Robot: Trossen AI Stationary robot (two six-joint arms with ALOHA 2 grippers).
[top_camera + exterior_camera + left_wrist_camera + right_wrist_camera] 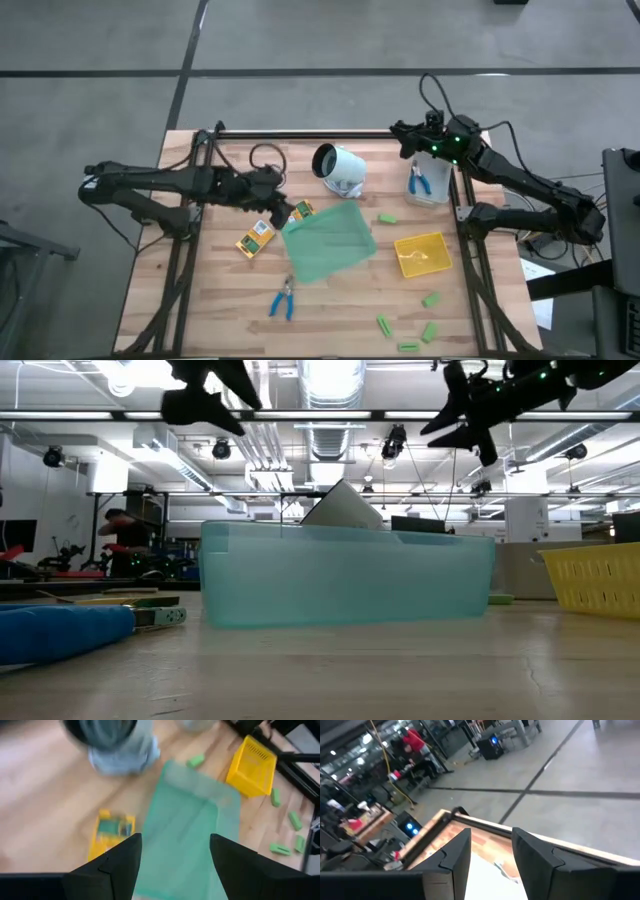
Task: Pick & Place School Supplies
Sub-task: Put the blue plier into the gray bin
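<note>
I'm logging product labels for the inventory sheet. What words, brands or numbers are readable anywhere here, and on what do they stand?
No text can be read in any view.
Packet left of the green tray: printed yellow-and-green, too small to read.
Packet at the tray's upper left edge: print too small; in the left wrist view a packet is blurred.
Yellow tray, blue-handled tools, green blocks: no lettering visible.
</note>
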